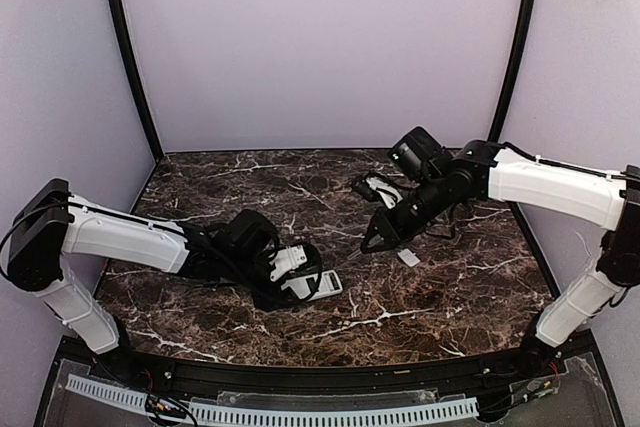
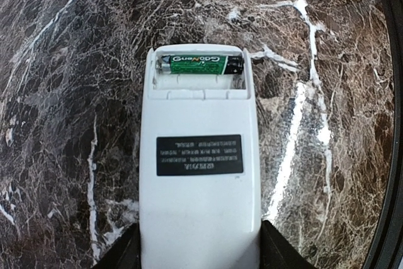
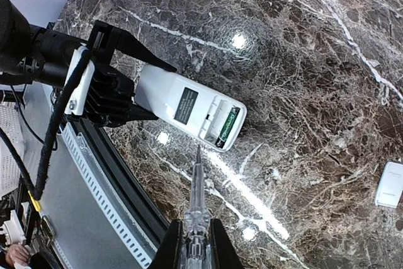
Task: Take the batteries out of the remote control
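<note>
The white remote control (image 2: 198,181) lies back side up on the marble table, gripped at its near end by my left gripper (image 2: 198,253), which is shut on it. Its battery bay is open at the far end. One green-wrapped battery (image 2: 200,65) lies in the far slot; the near slot looks empty, and no second battery shows. My right gripper (image 3: 196,234) is shut on a clear pointed tool (image 3: 197,200), whose tip hovers a little short of the bay. The remote (image 3: 179,102) and its battery (image 3: 228,128) also show in the right wrist view. In the top view the left gripper (image 1: 288,272) holds the remote (image 1: 326,285), and the right gripper (image 1: 380,237) is up and to its right.
A small flat white cover plate (image 1: 408,257) lies on the table right of the remote, below the right gripper; it also shows in the right wrist view (image 3: 390,184). The table's near edge with a black rim and white perforated strip (image 3: 94,168) runs a short way in front of the remote.
</note>
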`<state>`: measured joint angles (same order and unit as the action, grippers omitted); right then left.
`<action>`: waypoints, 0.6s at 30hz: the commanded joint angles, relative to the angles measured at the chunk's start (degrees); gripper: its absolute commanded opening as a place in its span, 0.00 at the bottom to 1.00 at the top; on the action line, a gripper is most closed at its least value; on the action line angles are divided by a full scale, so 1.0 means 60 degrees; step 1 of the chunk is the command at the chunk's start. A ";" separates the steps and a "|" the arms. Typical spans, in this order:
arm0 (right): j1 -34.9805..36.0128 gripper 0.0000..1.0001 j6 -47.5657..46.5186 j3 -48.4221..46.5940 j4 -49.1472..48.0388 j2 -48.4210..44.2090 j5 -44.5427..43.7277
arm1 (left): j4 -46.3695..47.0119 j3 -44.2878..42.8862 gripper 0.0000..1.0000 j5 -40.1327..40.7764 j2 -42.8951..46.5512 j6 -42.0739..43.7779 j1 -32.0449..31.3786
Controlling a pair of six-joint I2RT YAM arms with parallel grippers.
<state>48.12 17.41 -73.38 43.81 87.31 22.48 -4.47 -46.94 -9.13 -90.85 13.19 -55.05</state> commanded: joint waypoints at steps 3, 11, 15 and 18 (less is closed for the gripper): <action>0.0291 0.00 -0.0088 -0.0333 0.0144 0.0210 -0.0387 | 0.0109 0.0301 0.00 -0.0320 0.0670 -0.0311 -0.0069; 0.0445 0.00 -0.0074 -0.0529 0.0266 0.0280 -0.0505 | 0.0235 0.0444 0.00 -0.0281 0.0908 -0.0459 -0.0077; 0.0530 0.00 -0.0049 -0.0678 0.0349 0.0320 -0.0587 | 0.0055 0.0304 0.00 -0.0162 0.0883 -0.0480 -0.0073; 0.0585 0.00 -0.0031 -0.0779 0.0436 0.0385 -0.0704 | 0.0095 0.0344 0.00 -0.0009 0.0943 -0.0456 -0.0073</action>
<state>50.74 17.41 -76.03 45.50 88.64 19.73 -3.92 -44.95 -10.00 -87.33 10.87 -55.24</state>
